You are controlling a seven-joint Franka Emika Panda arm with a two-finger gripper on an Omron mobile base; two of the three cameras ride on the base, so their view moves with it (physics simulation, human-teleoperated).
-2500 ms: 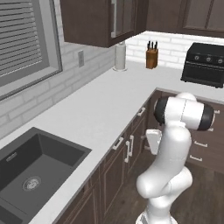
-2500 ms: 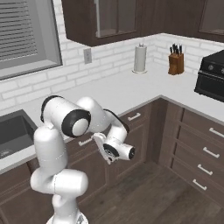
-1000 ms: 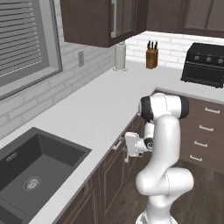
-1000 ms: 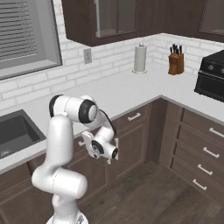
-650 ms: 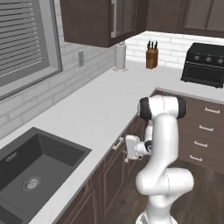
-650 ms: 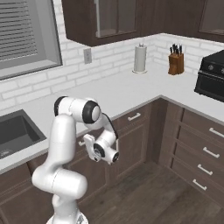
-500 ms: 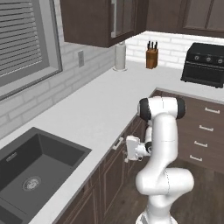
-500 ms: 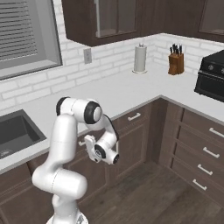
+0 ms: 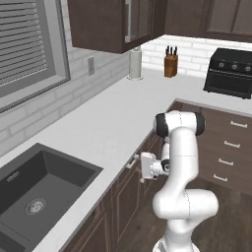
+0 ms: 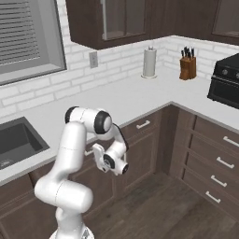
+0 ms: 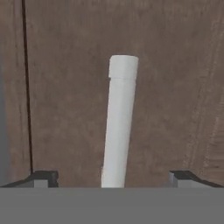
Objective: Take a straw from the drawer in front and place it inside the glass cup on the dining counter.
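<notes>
Tool stands with its jaws spread wide, holding nothing; in the hand view its two dark fingertips sit well apart, one on each side of a silver bar handle. From the left base view the tool is held low, just under the desk edge, pointing at the dark cabinet fronts. The right base view shows the tool at the end of the bent white arm, close against those same fronts.

A white L-shaped desk runs along the brick wall and turns the corner at the back. Above its left stretch is a window with slatted blinds, and dark upper cabinets hang further along. A dark sink is set into the desk at the near left. A black stove stands on the far right stretch, over a stack of brown drawers with silver handles.

The drawer that the tool faces is shut, its brown front flush with the row beneath the desk. The fingertips do not touch the handle.

Near the back corner a paper towel roll stands upright, with a knife block just to its right. A wall outlet sits on the brick to the left of the roll.
</notes>
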